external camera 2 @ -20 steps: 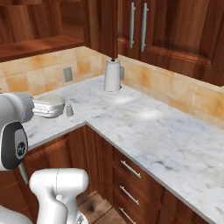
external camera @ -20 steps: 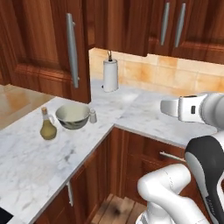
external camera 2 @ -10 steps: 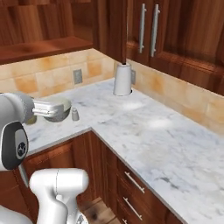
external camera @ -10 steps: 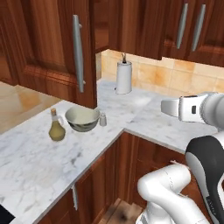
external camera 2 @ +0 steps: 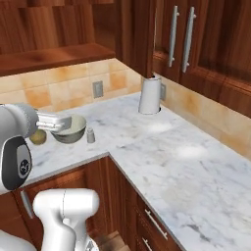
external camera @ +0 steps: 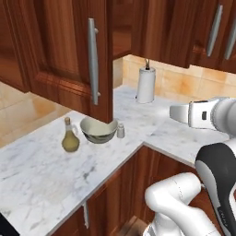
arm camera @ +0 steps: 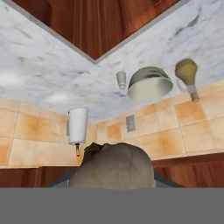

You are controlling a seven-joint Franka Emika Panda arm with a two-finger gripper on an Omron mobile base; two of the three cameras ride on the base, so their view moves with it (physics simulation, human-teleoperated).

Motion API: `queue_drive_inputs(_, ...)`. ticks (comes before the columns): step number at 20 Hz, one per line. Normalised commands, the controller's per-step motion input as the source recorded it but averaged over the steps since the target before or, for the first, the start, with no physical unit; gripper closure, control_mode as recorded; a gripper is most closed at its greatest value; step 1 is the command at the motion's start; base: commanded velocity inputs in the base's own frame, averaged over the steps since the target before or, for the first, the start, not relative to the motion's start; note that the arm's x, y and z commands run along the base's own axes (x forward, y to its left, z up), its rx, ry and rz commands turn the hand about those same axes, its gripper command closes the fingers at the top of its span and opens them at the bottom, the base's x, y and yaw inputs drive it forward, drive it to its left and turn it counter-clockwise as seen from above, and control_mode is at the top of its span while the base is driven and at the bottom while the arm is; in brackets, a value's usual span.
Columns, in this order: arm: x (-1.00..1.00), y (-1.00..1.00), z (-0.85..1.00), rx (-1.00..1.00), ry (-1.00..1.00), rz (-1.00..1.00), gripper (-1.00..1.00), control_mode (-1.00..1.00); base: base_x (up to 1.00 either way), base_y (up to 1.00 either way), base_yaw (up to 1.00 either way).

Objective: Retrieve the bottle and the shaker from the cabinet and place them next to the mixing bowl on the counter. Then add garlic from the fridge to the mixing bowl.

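As the base rolls toward the corner, both base views shift as a whole against the frames of a second ago: the corner group sits larger and nearer the middle of the left base view. We read that as our own approach, not as any move of the things. The bottle (external camera: 70, 137), the mixing bowl (external camera: 98, 130) and the shaker (external camera: 120, 130) stand in a row on the counter (external camera: 41, 170). The bottle is just beside the bowl on one side and the shaker just beside it on the other, under the open cabinet (external camera: 69, 55). We judge the first half of the task done. The gripper (external camera: 173, 112) hangs short of the counter's inner corner, well apart from the bowl, with its jaws clenched on the garlic (arm camera: 116, 164), a lumpy beige bulb low in the hand view. The bulb looks squat, so its long axis is hard to call. A darker tuft at its upper left may be the stem end, angled toward the paper-towel roll (arm camera: 78, 126), though we cannot be sure. The bottle stands upright, long axis vertical, stopper up. What seems left is carrying the garlic over the bowl's rim and letting go.
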Motion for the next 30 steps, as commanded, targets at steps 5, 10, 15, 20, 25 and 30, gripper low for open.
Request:
queue_drive_inputs(5,0.00,0.00,0.00,0.00,0.00,0.00,1.00,1.00,0.49,0.00,0.23)
queue_drive_inputs(10,0.00,0.00,0.00,0.00,0.00,0.00,1.00,1.00,0.48,-0.01,0.23)
queue_drive_inputs(15,0.00,0.00,0.00,0.00,0.00,0.00,1.00,1.00,0.54,-0.16,0.21)
queue_drive_inputs(20,0.00,0.00,0.00,0.00,0.00,0.00,1.00,1.00,0.41,-0.10,0.21)
queue_drive_inputs(25,0.00,0.00,0.00,0.00,0.00,0.00,1.00,1.00,0.37,0.00,0.23)
queue_drive_inputs(30,0.00,0.00,0.00,0.00,0.00,0.00,1.00,1.00,0.33,0.00,0.24)
